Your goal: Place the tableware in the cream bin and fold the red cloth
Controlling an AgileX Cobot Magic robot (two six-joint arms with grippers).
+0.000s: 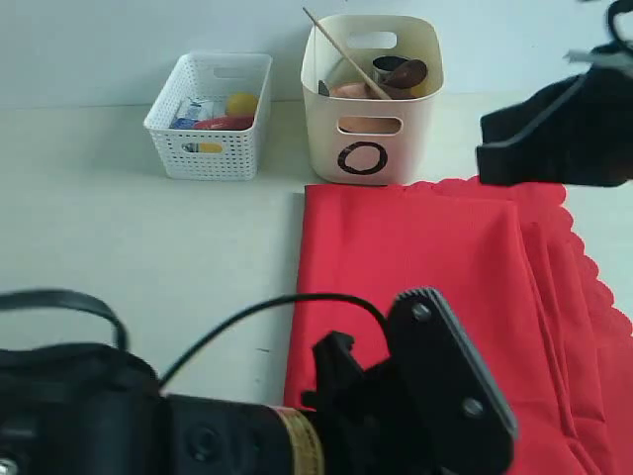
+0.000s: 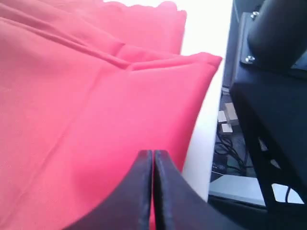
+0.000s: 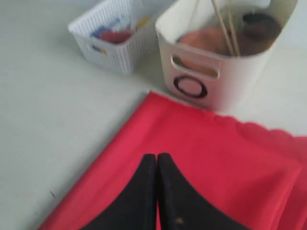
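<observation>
Jaws of the left gripper (image 2: 153,155) are clenched tip to tip, with no fabric seen between them. The right gripper (image 3: 157,157) is pressed together likewise and empty. Both hang over the red cloth (image 1: 425,247), which in my judgement suits the step in hand: collection looks finished and folding is the open item.

The cloth lies on the right part of the bench (image 1: 119,228). Its straight left side and the layered ridges running along the cloth's right part suggest at least one fold is made. Its far edge sits just beside the base of the cream bin (image 1: 371,134), which stands toward the far edge of the bench. Chopsticks (image 1: 341,51) lean out over the bin's rim, and a dark spoon (image 1: 407,72) shows inside. The white lattice basket (image 1: 210,139), left of the bin, holds coloured items.

Limits of view:
- The left arm (image 1: 198,426) covers the cloth's near edge, and the frame cuts off its right side.
- The bin wall hides most of the contents. Something brown shows through the handle slot, possibly the plate.
- No bowl or knife can be made out.
</observation>
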